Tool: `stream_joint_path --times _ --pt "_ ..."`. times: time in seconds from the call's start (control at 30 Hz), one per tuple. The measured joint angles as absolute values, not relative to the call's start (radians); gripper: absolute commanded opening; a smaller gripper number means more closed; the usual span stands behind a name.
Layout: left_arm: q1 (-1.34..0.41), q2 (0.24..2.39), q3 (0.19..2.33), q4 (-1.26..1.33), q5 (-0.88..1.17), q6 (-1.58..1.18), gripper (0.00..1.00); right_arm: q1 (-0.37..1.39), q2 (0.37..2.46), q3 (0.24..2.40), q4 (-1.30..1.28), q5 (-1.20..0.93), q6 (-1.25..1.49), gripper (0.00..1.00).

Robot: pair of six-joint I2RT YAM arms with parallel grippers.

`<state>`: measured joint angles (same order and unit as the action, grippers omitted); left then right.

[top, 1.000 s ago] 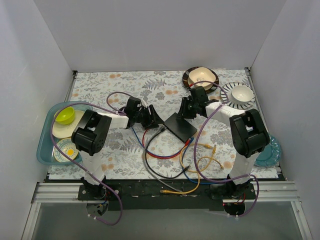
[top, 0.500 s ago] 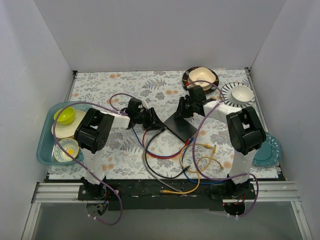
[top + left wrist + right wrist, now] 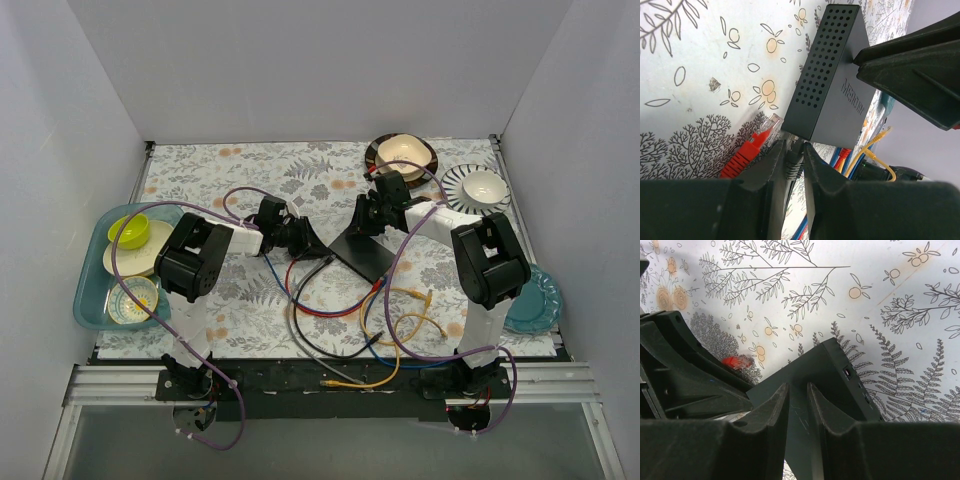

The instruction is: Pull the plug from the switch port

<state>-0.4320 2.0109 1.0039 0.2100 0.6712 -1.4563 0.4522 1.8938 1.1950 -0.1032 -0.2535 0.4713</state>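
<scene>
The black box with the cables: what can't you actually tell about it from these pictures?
- Left wrist view: whether the grey plug is seated in the switch; the left gripper covers the joint.
- Top view: where the cables meet the switch, too small to see.
- Right wrist view: the plug, blocked by the left gripper and the switch.

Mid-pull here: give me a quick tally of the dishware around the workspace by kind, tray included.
Bowls: 3 (yellow-green, cream, white)
Plates: 5 (cream, sun-patterned, dark brown, striped, teal)
Tray: 1
Total: 9
</scene>
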Motion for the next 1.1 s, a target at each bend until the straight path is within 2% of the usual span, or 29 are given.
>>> stream_joint_path --times 0.2,0.37,0.5,0.7,1.1 --pt "-0.432 2.011 1.003 0.211 0.671 -1.457 0.04 0.464 1.874 1.171 -0.099 -0.253 0.474 0.29" --pt "-0.434 2.012 1.003 0.212 0.671 -1.458 0.0 0.494 1.812 1.073 -0.062 -0.311 0.491 0.23" --pt "-0.434 2.012 1.003 0.213 0.671 -1.459 0.0 0.505 1.794 0.992 0.015 -0.423 0.544 0.19" --pt "-0.442 2.011 0.991 0.235 0.662 -1.464 0.0 0.527 1.879 0.953 0.034 -0.551 0.596 0.15" --pt "-0.443 1.923 0.889 0.199 0.644 -1.456 0.0 0.518 1.912 0.976 0.052 -0.586 0.622 0.15"
